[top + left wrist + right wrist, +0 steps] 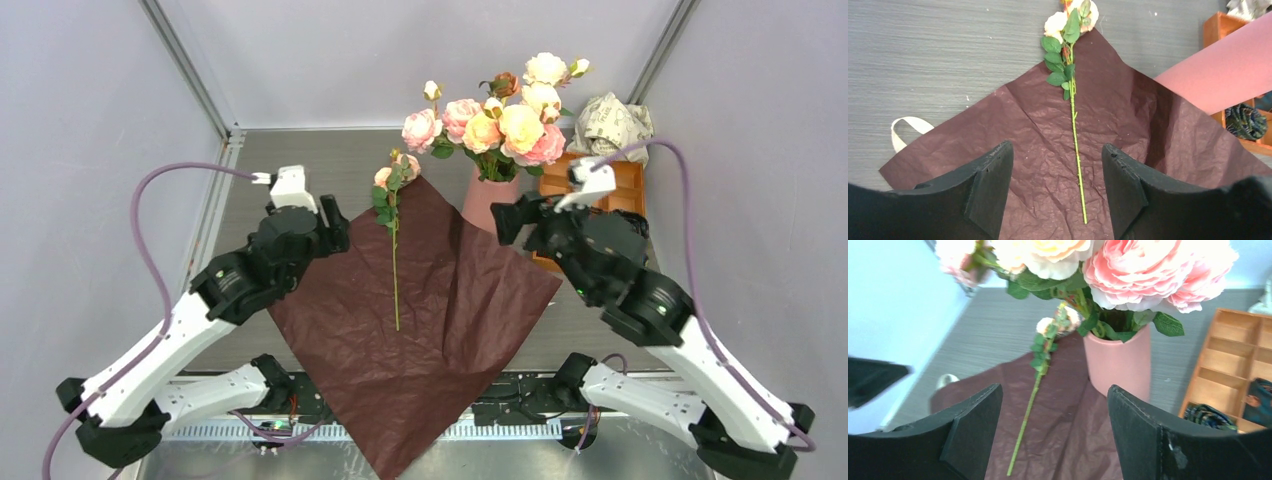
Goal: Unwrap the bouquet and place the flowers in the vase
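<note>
one stem on paper, vase at its edge, left tool and right tool apart

Left arm and right arm both reach forward, elbows out, wrists angled in toward centre. Left gripper: fingers spread wide, empty, tilted downward. Right gripper: fingers wide apart too, empty, aimed closer to level.
</note>
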Controlling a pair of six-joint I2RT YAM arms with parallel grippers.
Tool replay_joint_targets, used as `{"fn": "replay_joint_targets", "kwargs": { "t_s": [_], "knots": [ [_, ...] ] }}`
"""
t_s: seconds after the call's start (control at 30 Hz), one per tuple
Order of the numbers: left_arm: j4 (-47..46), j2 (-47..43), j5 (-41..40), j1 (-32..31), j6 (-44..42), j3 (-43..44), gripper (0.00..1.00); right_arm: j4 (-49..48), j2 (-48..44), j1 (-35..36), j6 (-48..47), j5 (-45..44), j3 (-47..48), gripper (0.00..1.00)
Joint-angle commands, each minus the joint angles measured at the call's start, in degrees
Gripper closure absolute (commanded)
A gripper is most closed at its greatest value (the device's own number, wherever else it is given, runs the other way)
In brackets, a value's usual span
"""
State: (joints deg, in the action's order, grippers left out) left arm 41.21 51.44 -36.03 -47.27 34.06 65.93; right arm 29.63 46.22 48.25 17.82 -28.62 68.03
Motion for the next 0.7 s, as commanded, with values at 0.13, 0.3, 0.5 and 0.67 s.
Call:
{"fn": "replay_joint_targets", "kwargs": {
  "t_s": [0.13, 0.3, 0.5, 0.67],
  "knots": [
    [-9.05, 14.89, 5.37, -0.11, 0.19, 3.84, 0.29, 3.62, -14.73, 0.17, 6.49, 14.2, 4.0, 0.14],
    [-5.27, 31.71, 11.17, 4.0, -0.54, 15.2, 0.28, 6.88, -21.76, 0.13, 8.01, 12.74, 5.95, 0.12],
    [-0.84, 50.52, 20.37, 14.44, 1.71, 30.02, 0.34, 12.14, -27.08, 0.15, 7.76, 8.91, 6.13, 0.12],
    [8.88, 66.88, 16.54, 17.03, 0.72, 47.46, 0.3, 13.95, -30.01, 0.13, 6.25, 5.11, 5.6, 0.09]
  ]
}}
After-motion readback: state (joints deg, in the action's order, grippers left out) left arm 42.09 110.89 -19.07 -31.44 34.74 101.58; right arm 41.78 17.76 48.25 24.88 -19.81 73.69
